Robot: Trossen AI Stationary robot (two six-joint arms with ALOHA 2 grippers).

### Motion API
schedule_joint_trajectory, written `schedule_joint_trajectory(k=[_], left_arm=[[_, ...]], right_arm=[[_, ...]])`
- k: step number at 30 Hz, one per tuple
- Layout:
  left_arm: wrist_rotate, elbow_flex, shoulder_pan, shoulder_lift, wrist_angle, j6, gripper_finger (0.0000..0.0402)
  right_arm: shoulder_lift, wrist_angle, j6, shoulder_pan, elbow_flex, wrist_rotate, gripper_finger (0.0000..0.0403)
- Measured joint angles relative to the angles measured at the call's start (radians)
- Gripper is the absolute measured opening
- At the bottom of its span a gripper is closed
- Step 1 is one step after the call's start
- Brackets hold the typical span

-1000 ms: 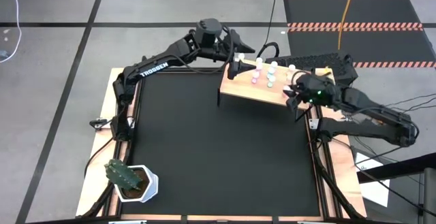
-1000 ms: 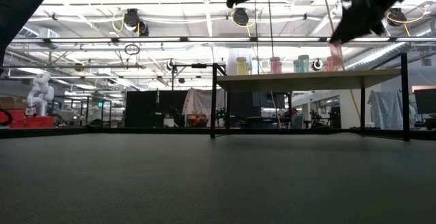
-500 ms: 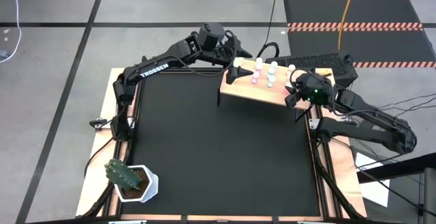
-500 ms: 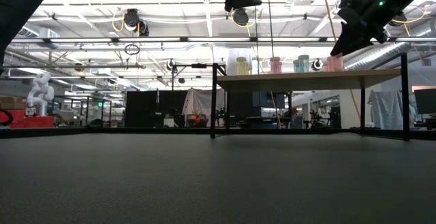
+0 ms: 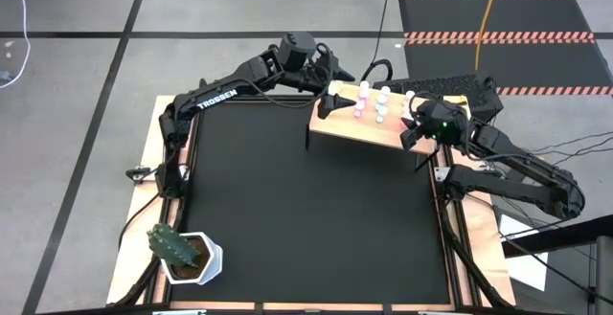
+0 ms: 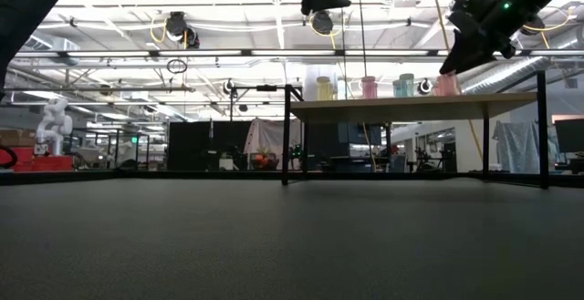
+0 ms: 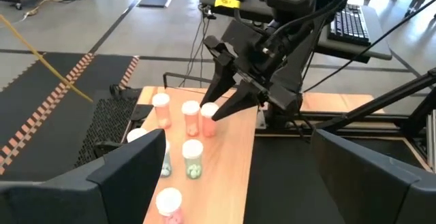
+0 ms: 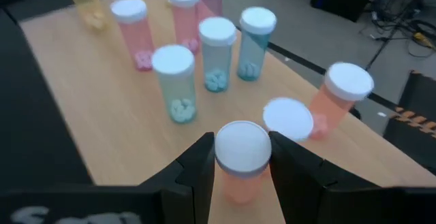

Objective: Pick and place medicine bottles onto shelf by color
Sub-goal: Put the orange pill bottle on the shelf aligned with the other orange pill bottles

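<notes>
The shelf (image 5: 356, 129) stands at the table's far right on thin black legs. Several white-capped medicine bottles (image 5: 370, 101) stand upright on it: pink, teal and yellow ones (image 8: 174, 81). My right gripper (image 8: 242, 159) is over the shelf's right end and is shut on an orange-pink bottle (image 7: 209, 119). My left gripper (image 5: 329, 99) hovers open above the shelf's left end, with nothing between its fingers (image 7: 136, 173). My right gripper pinches the orange-pink bottle between its two fingers at the white cap and upper body (image 8: 240, 182). The fingers slant down from the table's right side. The bottle is upright; its base is hidden, so I cannot tell whether it rests on the board.
A green cactus in a white pot (image 5: 187, 256) sits at the table's near left corner. A black mesh chair stands behind the shelf. The black tabletop (image 5: 306, 219) stretches in front of the shelf. Two orange-pink bottles (image 8: 340, 101) stand close to the held one.
My right gripper has come down toward the shelf and a little toward the table's far edge with the orange-pink bottle, which stays upright. My left gripper has tipped slightly down in place.
</notes>
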Motion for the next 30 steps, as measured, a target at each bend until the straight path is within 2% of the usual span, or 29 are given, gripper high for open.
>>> schedule_joint_trajectory(k=[4,21,30], left_arm=[[0.0,0.0,0.0,0.0,0.0,0.002,0.0367],[0.0,0.0,0.0,0.0,-0.001,0.003,0.0367],[0.0,0.0,0.0,0.001,-0.006,0.003,0.0367]], right_arm=[[0.002,0.021,0.002,0.0,0.0,-0.017,0.012],[0.045,0.027,-0.036,0.0,0.001,0.041,0.012],[0.045,0.028,-0.02,0.0,0.001,0.038,0.012]])
